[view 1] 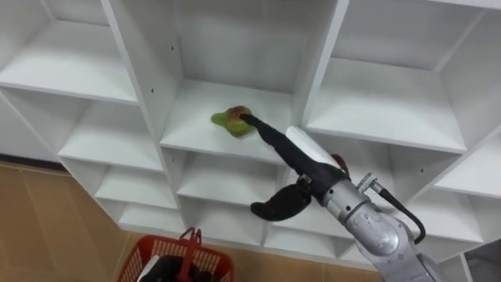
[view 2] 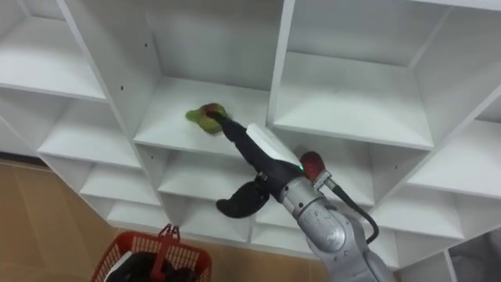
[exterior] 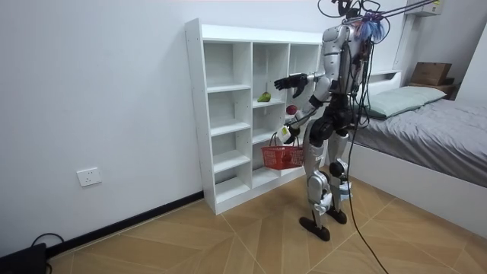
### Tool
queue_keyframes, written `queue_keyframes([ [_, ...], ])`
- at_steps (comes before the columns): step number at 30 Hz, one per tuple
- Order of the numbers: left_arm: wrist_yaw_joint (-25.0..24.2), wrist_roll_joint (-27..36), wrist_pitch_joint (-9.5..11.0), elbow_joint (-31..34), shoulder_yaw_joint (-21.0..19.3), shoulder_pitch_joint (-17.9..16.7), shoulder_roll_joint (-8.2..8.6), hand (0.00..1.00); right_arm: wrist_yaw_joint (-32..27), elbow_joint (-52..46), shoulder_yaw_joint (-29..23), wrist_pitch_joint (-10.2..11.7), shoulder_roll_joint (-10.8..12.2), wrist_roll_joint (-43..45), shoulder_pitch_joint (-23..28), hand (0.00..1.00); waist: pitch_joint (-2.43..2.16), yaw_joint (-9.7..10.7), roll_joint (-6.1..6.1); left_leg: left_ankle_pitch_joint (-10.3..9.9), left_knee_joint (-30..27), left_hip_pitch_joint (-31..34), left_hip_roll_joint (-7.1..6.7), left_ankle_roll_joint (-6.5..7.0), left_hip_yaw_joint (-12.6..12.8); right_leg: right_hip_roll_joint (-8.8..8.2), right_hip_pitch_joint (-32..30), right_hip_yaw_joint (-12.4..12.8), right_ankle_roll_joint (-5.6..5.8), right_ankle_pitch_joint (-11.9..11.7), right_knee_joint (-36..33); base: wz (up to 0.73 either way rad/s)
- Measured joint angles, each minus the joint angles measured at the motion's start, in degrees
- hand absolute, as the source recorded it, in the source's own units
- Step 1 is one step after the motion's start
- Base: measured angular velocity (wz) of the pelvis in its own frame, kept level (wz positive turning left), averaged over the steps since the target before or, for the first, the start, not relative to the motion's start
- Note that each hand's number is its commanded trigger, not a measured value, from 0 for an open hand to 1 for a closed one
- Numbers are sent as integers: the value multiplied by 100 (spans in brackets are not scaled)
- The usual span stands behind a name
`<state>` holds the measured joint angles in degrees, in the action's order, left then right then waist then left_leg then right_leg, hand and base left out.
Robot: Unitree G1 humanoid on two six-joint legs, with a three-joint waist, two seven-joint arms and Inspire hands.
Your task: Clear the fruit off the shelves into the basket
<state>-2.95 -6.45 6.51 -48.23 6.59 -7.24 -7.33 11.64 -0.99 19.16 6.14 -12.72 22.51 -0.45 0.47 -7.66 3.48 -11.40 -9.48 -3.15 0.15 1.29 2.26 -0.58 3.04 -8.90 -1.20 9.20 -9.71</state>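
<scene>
Bright, even light falls across the white closet [view 1: 317, 74], and its shelf tops come up pale and matt. Deeper in, the backs and undersides of the compartments fade to soft grey. The right hand [view 1: 270, 137] reads dark against all that white, right by the fruit [view 1: 231, 121]. Out in the room, the wall [exterior: 91, 91] is evenly lit and the wooden floor [exterior: 228, 236] carries a mild sheen.

Green-yellow fruit [view 1: 232, 121] with a reddish patch, lying mid-shelf in the centre column of the white closet [view 1: 145, 70], not touched by the straight fingertips of the right hand [view 1: 301, 150]. Round red fruit [view 2: 313, 164] in the right column, one compartment lower, partly hidden behind the arm. Red basket [view 1: 184, 254] below, in front of the closet.
</scene>
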Motion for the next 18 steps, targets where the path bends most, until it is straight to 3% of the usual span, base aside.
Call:
queue_keyframes([
  [4,-7,-6,0,-39,-25,-34,2,100,-35,-34,-55,0,159,24,-93,0,12,-71,52,1,-3,-34,-4,-1,-9,-1,44,-14,0,1,-6,0],
  [6,-24,-25,0,-47,-56,-38,-1,100,-103,-104,-55,1,162,24,-103,0,37,-84,96,0,-10,-59,-6,-1,-46,2,97,-56,2,2,0,11],
  [9,-49,-59,-6,-155,-172,-38,-1,100,-188,-171,-56,1,160,11,-134,0,31,-108,161,0,-27,-57,-28,-1,-113,-5,133,-96,4,3,-2,12],
  [18,-94,-59,-19,-159,-265,-53,11,100,-458,-153,-90,1,156,-283,-276,0,49,-238,191,-1,-42,-148,-75,4,-314,-42,302,-236,39,25,-2,10],
])
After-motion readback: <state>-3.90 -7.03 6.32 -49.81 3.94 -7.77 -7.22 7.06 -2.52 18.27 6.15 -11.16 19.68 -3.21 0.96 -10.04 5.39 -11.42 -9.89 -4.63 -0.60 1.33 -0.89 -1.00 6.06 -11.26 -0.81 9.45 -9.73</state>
